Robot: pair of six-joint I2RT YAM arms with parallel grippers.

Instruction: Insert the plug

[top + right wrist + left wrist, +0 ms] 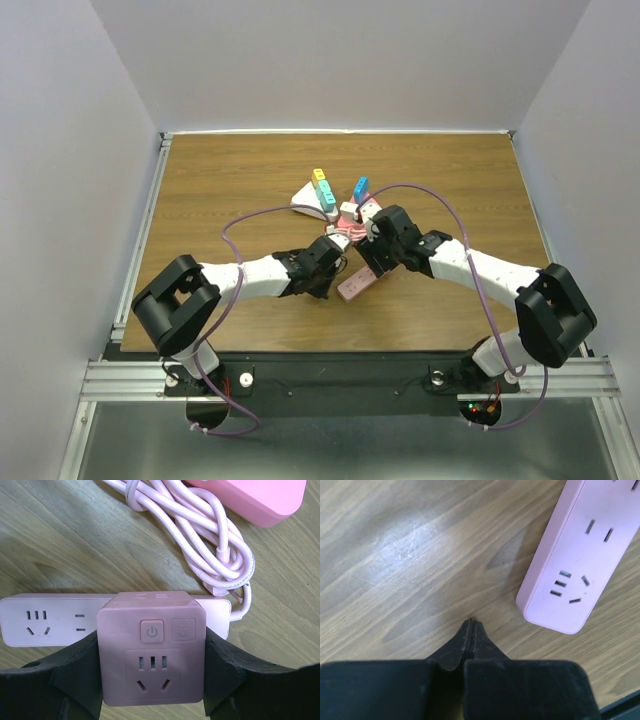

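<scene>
The pink plastic cube plug (151,630), judged light, rigid and slick, was clamped by its flat sides in the right gripper (152,680) over the long pink power strip (45,620); the left gripper (471,635) was seen shut, empty.

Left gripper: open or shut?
Shut. In the left wrist view the left gripper has its black jaws pressed together, nothing between them, beside the pink plastic power strip.

No words or numbers are showing, but a power symbol is standing on the left square button (152,631) of the pink plastic cube socket adapter (151,680), beside an unclear icon.
</scene>
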